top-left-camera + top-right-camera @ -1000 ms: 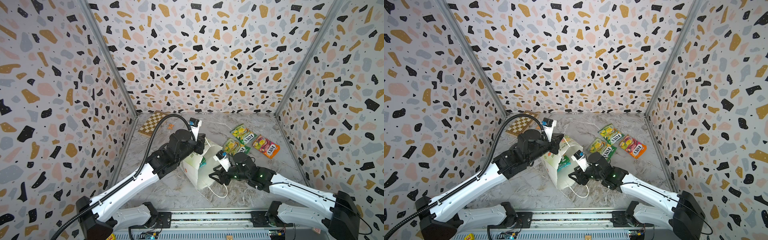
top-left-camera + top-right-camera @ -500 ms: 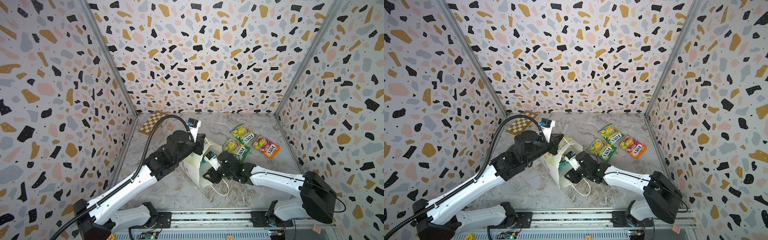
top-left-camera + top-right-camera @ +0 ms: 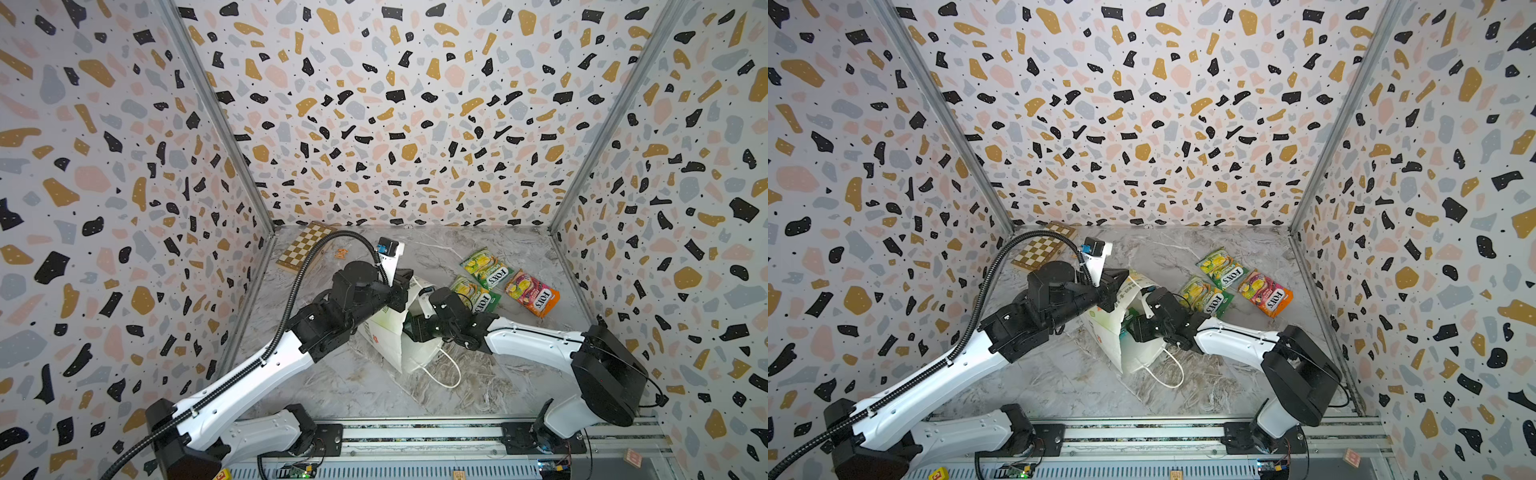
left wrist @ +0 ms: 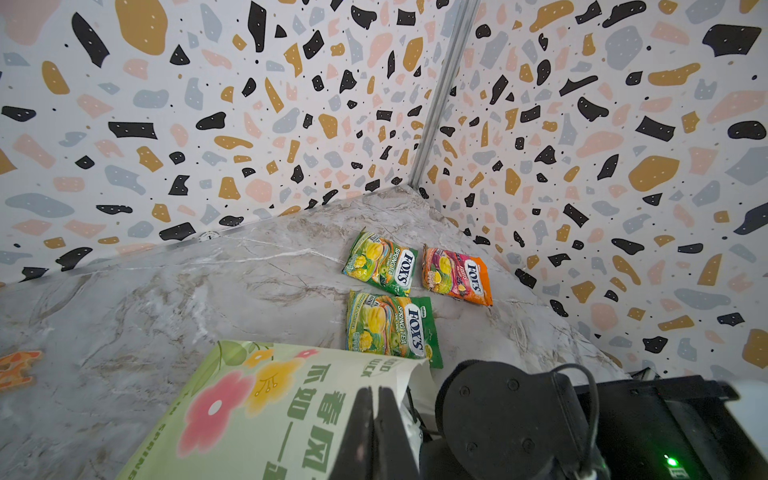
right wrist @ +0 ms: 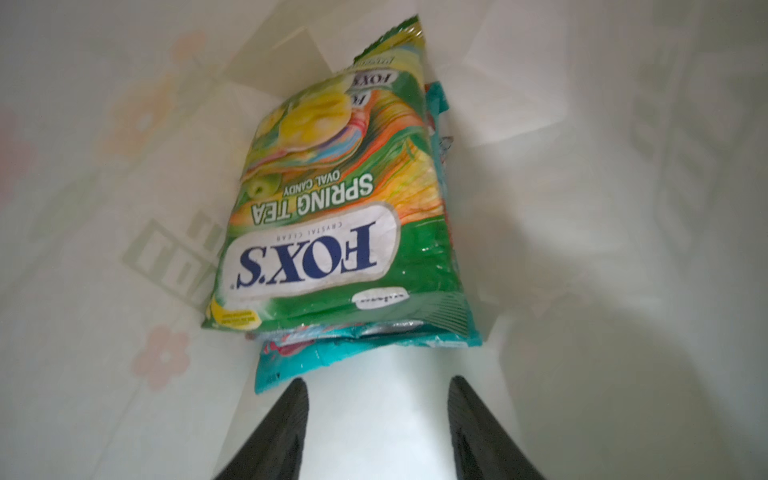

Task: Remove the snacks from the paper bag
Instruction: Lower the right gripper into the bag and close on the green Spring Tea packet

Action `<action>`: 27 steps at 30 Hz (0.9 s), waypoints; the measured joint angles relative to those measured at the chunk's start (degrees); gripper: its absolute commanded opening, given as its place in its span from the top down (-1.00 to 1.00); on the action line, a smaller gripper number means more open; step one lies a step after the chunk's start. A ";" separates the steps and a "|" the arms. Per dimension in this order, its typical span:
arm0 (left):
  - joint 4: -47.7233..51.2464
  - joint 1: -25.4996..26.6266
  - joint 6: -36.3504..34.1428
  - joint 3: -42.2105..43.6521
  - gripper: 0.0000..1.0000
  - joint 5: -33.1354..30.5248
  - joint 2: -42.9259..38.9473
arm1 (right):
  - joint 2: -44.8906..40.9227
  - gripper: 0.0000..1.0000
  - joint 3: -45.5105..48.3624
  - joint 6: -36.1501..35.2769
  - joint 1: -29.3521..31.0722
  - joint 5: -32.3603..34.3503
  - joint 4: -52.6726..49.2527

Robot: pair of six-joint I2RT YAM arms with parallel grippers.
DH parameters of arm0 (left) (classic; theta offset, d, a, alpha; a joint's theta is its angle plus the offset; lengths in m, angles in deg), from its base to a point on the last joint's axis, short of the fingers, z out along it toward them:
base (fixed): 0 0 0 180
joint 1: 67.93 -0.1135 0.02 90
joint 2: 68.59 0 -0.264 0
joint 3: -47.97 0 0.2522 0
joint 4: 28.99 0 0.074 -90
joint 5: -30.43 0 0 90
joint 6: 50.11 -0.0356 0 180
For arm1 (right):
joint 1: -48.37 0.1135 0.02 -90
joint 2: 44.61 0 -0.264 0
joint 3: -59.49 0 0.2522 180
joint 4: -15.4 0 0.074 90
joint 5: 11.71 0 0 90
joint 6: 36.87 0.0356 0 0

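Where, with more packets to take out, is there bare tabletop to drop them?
Bare: the back strip between the orange scraps and the farther green packet, and the front stretch between the cord handle and the rail. Crowded: the bag mouth, with the left arm, the right arm and the nearer green packet.

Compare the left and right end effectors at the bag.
The left end effector is shut, clamping the rim of the paper bag; the right end effector is open and empty. The left sits at the rim; the right is inside, aimed at the snacks stacked there. Both work the same bag.
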 measured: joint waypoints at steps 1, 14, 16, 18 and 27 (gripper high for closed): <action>0.00 0.00 -0.09 0.00 1.00 0.04 0.00 | 0.31 -0.14 -0.09 0.79 -0.35 0.00 0.35; 0.00 0.00 -0.63 0.00 1.00 2.03 0.24 | 4.81 -0.19 -4.61 7.13 -1.18 2.60 3.06; 0.00 0.00 -0.63 0.00 1.00 2.23 0.24 | 5.55 -0.19 -5.29 7.41 -1.20 3.48 3.08; 0.00 0.00 -0.68 0.00 1.00 2.45 0.24 | 6.05 -0.20 -5.64 7.82 -1.20 4.50 3.08; 0.11 0.00 -1.11 0.00 1.00 2.97 0.57 | 8.04 -0.22 -7.41 8.24 -1.11 7.26 3.15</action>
